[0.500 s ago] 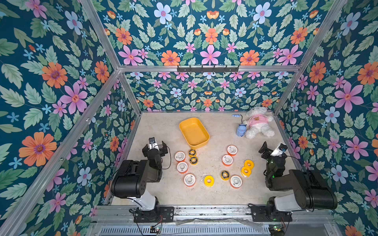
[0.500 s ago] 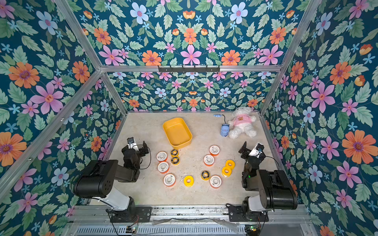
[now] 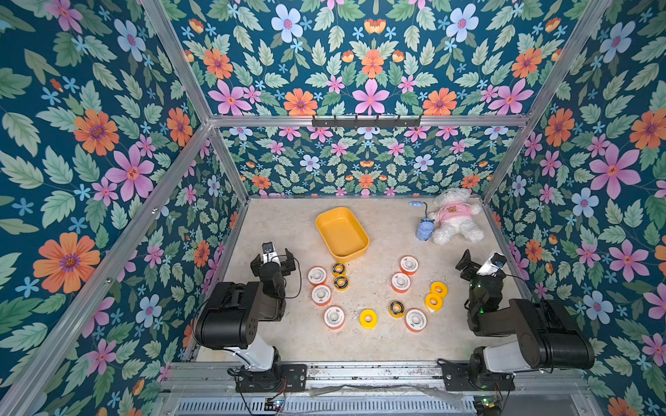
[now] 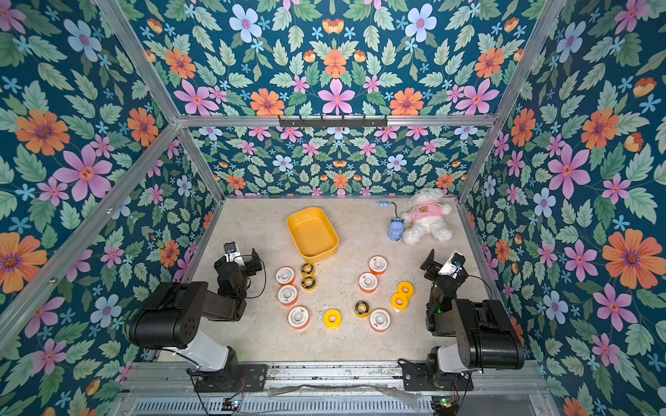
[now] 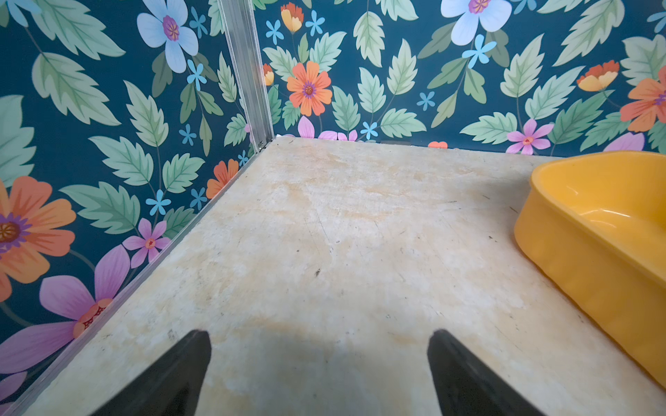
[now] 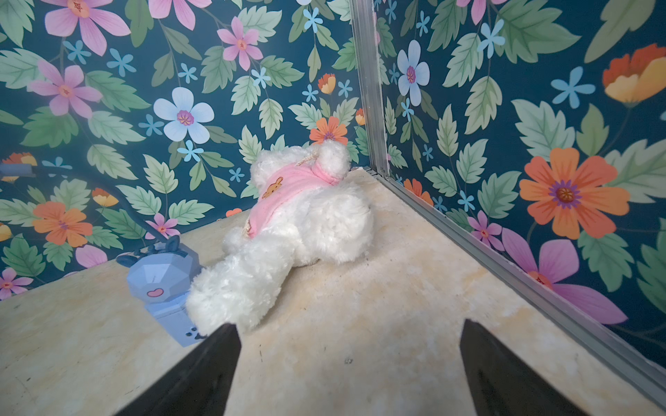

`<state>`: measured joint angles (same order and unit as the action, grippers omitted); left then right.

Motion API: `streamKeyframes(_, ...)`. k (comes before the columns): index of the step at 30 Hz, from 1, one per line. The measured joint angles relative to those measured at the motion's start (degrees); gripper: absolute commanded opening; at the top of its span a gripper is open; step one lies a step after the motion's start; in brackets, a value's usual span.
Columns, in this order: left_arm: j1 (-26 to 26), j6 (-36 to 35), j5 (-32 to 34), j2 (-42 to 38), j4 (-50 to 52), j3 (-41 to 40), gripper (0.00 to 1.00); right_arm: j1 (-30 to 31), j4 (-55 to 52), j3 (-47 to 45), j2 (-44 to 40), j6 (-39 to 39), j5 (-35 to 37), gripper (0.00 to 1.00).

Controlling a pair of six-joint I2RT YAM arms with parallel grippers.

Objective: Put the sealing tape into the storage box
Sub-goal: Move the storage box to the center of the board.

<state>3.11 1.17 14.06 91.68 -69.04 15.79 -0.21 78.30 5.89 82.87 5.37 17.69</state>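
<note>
the sealing tape [image 3: 400,282] lies on the table [image 3: 360,347]: twelve rolls, all flat, none inside the storage box [image 3: 342,232].

in both top views the rolls form two groups on the near side of the box.
- group on my left: three white-faced rolls [image 3: 321,294] with orange rims in a column, and two black-and-yellow rings [image 3: 338,268] just beside them, one behind the other.
- group on my right: two more white-faced rolls, two yellow rolls [image 3: 438,289] that touch each other, one ring, and one white-faced roll just beside that ring.
- a single yellow roll [image 3: 368,319] lies between the two groups, toward the near edge.

the storage box sits behind the rolls near the middle of the table, turned at an angle to the table edges. its floor is bare.

my left gripper [image 3: 273,260] is near the left wall, beside the left group and apart from it. its jaws are spread wide and hold nothing. in the left wrist view the fingertips [image 5: 187,363] hang over bare table, with one corner of the box in view.

my right gripper [image 3: 481,268] is near the right wall, jaws spread wide, holding nothing. the right wrist view shows a white plush bear [image 6: 306,223] in a pink shirt, with a blue gadget [image 6: 162,273] touching its leg, in the far right corner.
</note>
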Motion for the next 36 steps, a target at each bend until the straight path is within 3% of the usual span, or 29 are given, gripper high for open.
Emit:
streamKeyframes(12,0.00,0.00,0.00,0.00,0.00,0.00,1.00,0.00,-0.07,-0.07,-0.28,0.00,0.00,0.99)
streamKeyframes(20,-0.02,0.94,3.28,-4.68,1.33,-0.74,1.00,0.00,-11.32,2.60,-13.00,2.69,5.29,0.99)
streamKeyframes(24,0.00,3.30,7.41,-11.85,9.40,2.56,1.00,-0.02,-25.20,8.68,-18.43,6.38,6.56,0.99)
streamKeyframes(29,0.00,11.10,9.66,-15.10,28.94,13.44,0.97,-0.04,-41.51,16.50,-21.88,10.91,2.14,0.99)
streamKeyframes(36,0.44,22.08,-3.98,-7.87,47.56,23.50,0.89,0.33,-57.70,21.84,-23.45,14.43,-10.16,0.99)
